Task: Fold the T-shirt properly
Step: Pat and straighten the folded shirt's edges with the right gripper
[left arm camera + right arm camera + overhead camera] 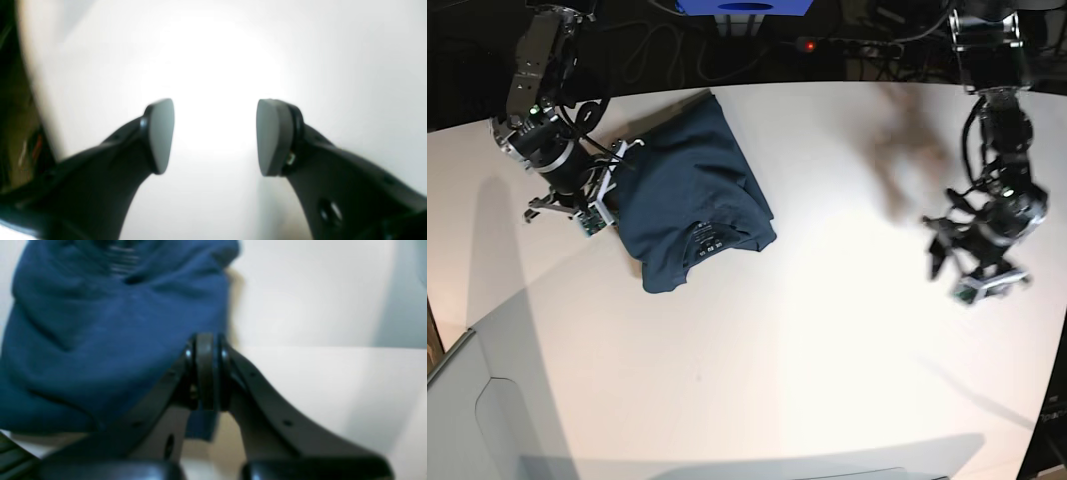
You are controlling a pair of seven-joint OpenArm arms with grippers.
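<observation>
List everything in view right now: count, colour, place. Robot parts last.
T-shirt: one, dark navy blue, partly folded, on the table's far side toward the right arm; white label print at the neck.
Table: one, white, fills most of the base view.
Cables: several, dark, behind the table's far edge.
Blue box: one, at the top edge, behind the table.
Right hand: one, black, shut, holding nothing, above the table by the T-shirt's edge; blue cloth shows beyond the fingers.
Left hand: one, black with grey pads, open, holding nothing, over bare table away from the T-shirt.
</observation>
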